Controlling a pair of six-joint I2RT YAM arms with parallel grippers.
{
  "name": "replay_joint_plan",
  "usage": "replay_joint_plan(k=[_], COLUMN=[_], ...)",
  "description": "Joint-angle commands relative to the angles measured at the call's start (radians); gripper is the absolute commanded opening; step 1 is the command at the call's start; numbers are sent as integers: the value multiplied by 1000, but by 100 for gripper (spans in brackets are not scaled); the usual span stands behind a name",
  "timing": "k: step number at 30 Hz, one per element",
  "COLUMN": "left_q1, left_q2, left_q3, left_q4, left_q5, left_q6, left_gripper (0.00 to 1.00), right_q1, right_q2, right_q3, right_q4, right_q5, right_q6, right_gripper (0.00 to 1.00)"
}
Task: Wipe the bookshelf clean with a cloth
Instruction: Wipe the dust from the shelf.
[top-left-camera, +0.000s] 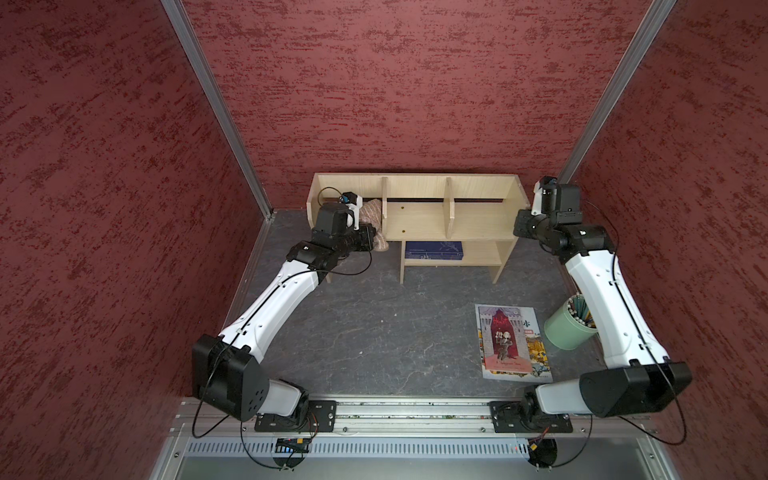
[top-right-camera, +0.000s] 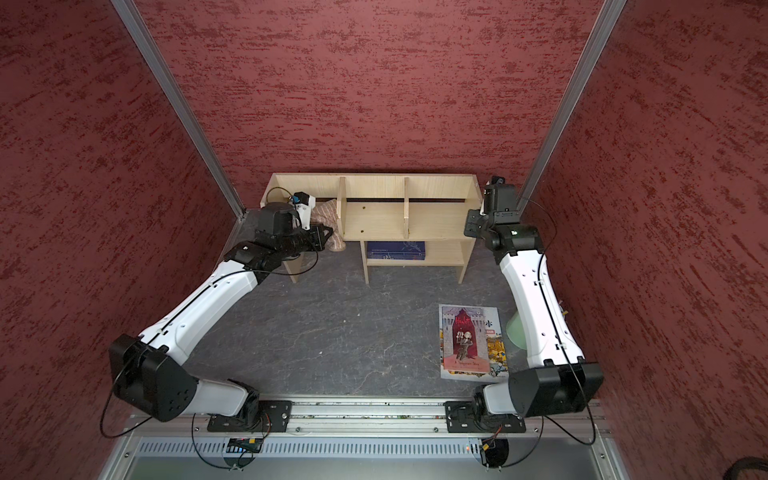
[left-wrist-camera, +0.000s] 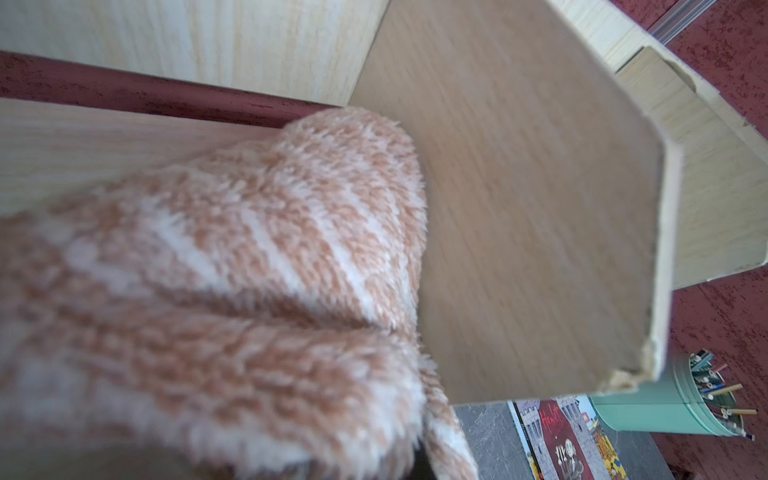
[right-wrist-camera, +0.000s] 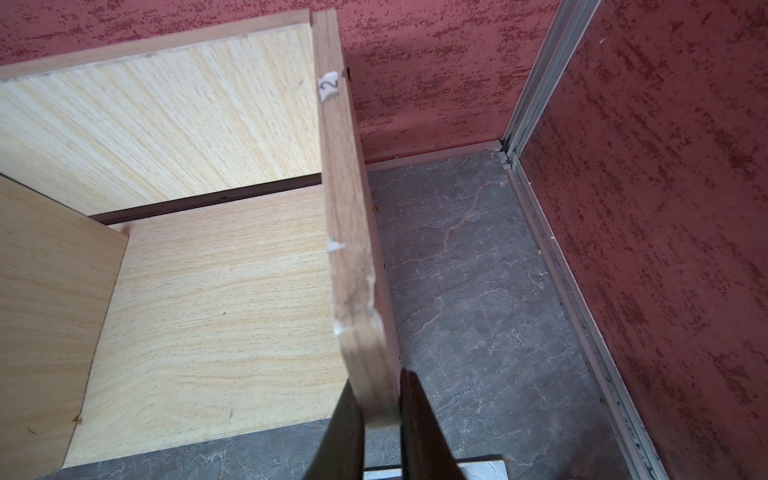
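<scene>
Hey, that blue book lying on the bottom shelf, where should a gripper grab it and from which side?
The blue book lies flat on the lower shelf of the bookshelf, under the main board, so above is blocked. Probably pinch its front edge, top and bottom, coming in level from the open front.

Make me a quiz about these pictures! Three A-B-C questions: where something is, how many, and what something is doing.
1. Where is the cloth?
A) on the picture book
B) in an end compartment of the bookshelf
C) in the green cup

2. How many upright dividers does the bookshelf have?
A) two
B) four
C) six

3. What is the right gripper doing?
A) holding a pencil
B) hanging open in the air
C) clamping the bookshelf's side panel

Answers:
1 B: the left gripper holds it there.
2 A: two stand upright on top.
3 C: its fingers sit either side of the panel.
</scene>
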Motion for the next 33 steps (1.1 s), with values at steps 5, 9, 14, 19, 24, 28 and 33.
replay_joint_plan(k=[5,9,14,19,24,28,33], left_q1=[49,91,175,217,222,191,105], left_q2=[89,147,170,99,46,29,34], left_q3=[277,397,450,379,304,216,156], left_q4=[-4,-18,-50,-58,-88,-59,-9], left_q5=[5,-35,-150,-268,-280,-212,-108], left_q6=[42,63,64,61,47,46,57], left_gripper=[0,0,0,0,0,0,0], right_q1=[2,1,1,-1,-1,-1,-1], right_q2=[-8,-11,-9,-7,-2,-11,-13], right_q3=[-26,-24,-19,-19,-22,-38,-43], right_q4=[33,36,41,44,42,52,51], right_q5=[-84,-87,-93,-95,-90,-92,-89], right_q6=[40,41,43,45,52,55,49], right_gripper=[0,0,0,0,0,0,0])
